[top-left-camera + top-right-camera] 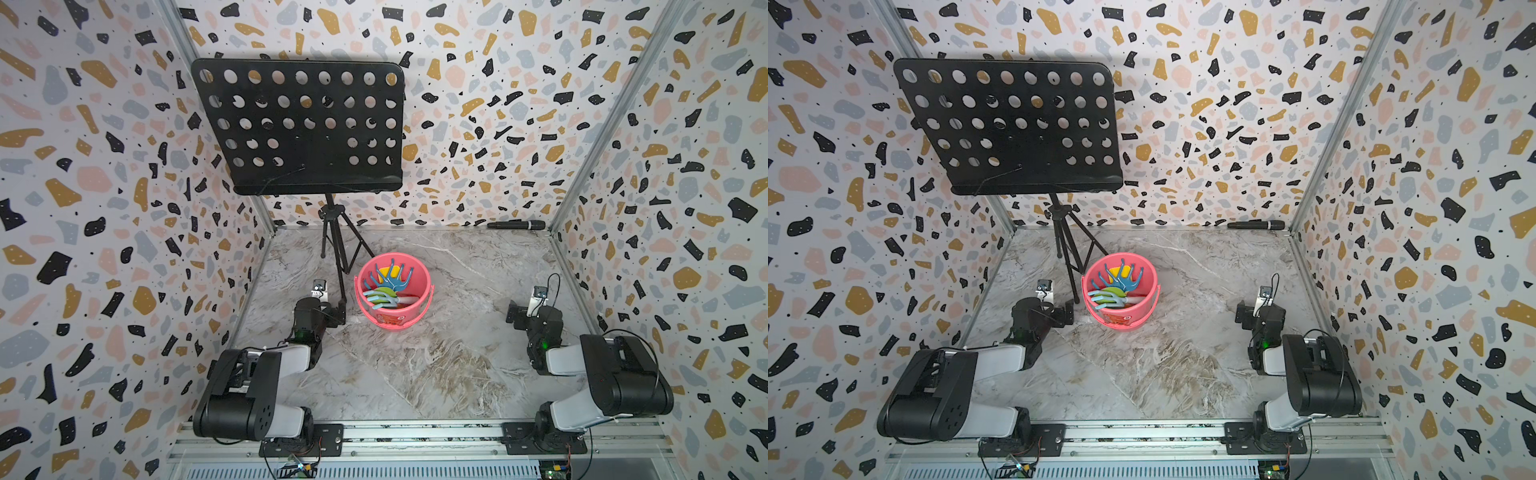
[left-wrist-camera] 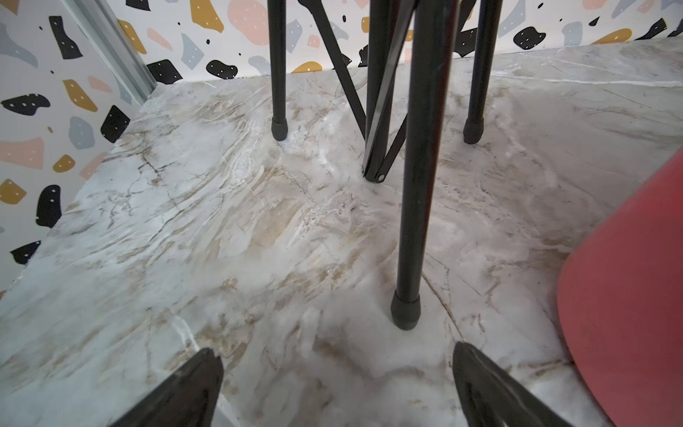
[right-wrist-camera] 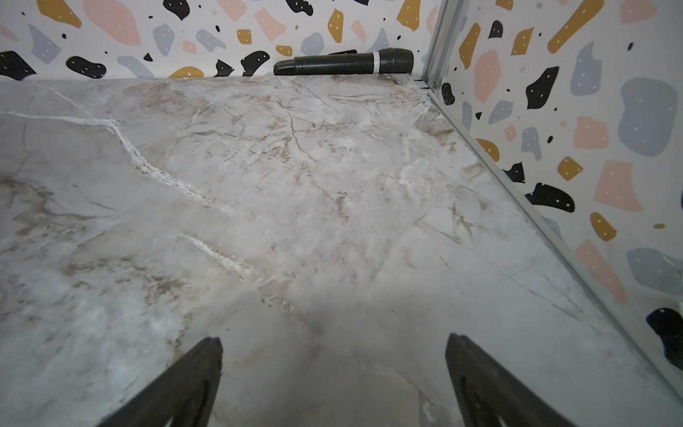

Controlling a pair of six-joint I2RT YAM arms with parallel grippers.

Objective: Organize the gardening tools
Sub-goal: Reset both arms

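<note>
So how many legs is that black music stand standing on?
3. One foot stands close to the left gripper, beside the pink bucket; a second foot and a third foot stand farther back. None seems hidden.

Lab booth, patterned walls (image 1: 685,208) (aluminium rails (image 1: 415,432))

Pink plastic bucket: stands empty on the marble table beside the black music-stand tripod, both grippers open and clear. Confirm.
Not empty: both top views show the pink plastic bucket holding the colourful plastic toy gardening tools. The rest stands: it sits on the marble table beside the black tripod, left gripper and right gripper open and clear.
</note>
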